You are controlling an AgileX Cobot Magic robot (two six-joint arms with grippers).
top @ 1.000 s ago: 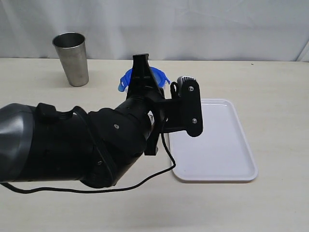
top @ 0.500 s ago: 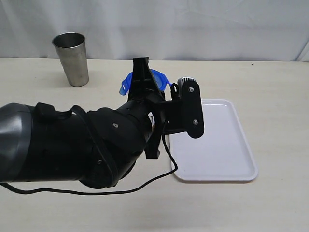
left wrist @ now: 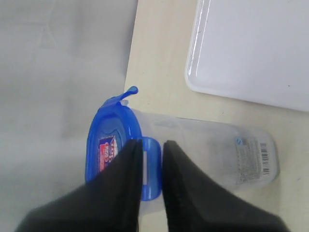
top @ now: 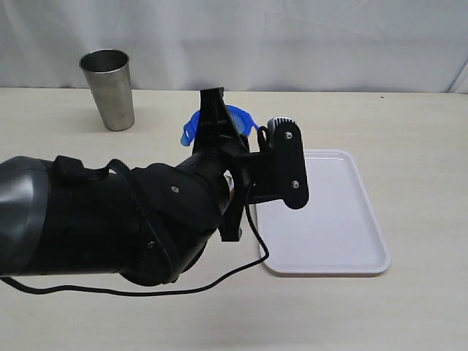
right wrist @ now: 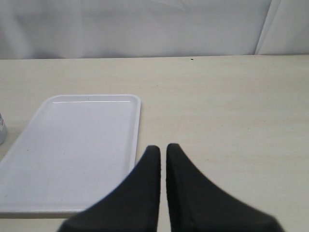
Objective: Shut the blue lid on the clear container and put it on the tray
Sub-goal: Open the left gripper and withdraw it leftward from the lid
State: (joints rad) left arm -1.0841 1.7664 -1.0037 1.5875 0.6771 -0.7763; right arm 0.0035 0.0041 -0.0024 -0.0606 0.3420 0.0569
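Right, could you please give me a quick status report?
Left gripper at a flap of the blue lid, jaws slightly apart; right gripper shut, empty. Lid on clear container, beside tray, not on it. Nothing between container and tray.

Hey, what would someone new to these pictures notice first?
The bulky black left arm fills the exterior view's lower left, with the left gripper at a side flap of the blue lid, which sits on the clear container. Just right of them lies the white tray, and a steel tumbler stands alone at the back left of the table.
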